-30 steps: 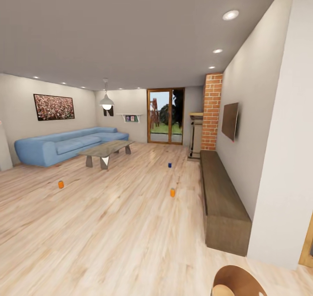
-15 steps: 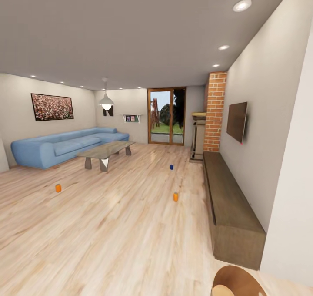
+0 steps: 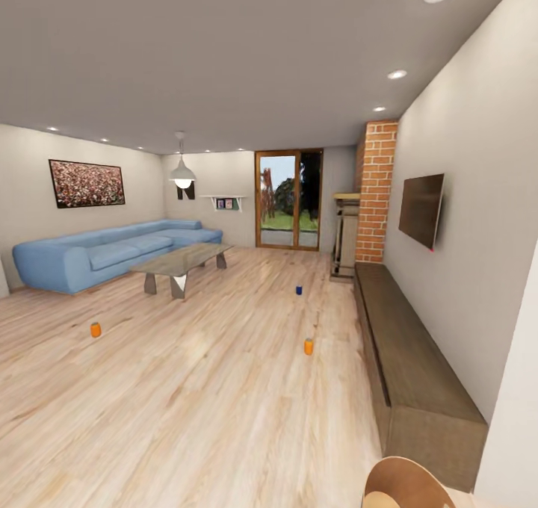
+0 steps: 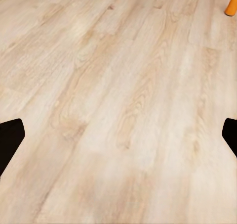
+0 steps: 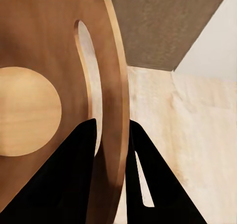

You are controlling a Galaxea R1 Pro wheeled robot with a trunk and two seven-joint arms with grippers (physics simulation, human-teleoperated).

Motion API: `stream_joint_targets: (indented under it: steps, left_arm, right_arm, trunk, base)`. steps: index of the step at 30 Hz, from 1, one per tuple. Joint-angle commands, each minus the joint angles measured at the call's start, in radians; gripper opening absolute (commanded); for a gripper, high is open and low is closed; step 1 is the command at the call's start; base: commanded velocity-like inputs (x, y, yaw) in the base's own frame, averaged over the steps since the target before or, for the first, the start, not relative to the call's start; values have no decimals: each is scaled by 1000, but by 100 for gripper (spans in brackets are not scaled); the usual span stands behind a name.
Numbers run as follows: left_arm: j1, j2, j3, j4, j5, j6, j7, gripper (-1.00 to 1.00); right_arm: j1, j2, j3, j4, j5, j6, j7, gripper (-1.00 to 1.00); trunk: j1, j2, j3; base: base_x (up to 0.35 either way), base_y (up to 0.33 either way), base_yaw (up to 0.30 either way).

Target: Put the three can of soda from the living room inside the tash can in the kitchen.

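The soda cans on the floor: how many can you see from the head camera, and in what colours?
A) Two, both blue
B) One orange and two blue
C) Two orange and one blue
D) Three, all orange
C: one orange can stands left near the sofa, another orange can near the bench, and the blue can farther back.

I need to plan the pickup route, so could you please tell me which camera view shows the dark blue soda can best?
The head view: the dark blue soda can stands upright on the wooden floor, beyond the nearer orange can. The left wrist view catches an orange can, not the blue one; the right wrist view looks at the wooden trash can.
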Motion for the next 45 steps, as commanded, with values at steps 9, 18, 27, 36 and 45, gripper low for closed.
stream_joint_targets:
  steps: [9,18,27,36,45]
  left_arm:
    - [0,0,0,0,0,0,0,100]
    - [0,0,0,0,0,0,0,100]
    - [0,0,0,0,0,0,0,100]
    - [0,-1,0,0,0,0,0,100]
    - [0,-1,0,0,0,0,0,100]
  right_arm:
    - [0,0,-11,-2,2,0,8,-100]
    - [0,0,-11,-2,2,0,8,-100]
    - [0,0,-11,-2,2,0,8,-100]
    - [0,5,-11,-2,2,0,8,-100]
    - [0,7,-10,-2,2,-1,10,-100]
  trunk:
    - [0,0,0]
    - [0,0,0]
    - [0,0,0]
    - [0,0,0]
    - [0,0,0]
  base:
    - [321,118,0]
    - [316,125,0]
    - [312,131,0]
    - [310,134,0]
    - [307,139,0]
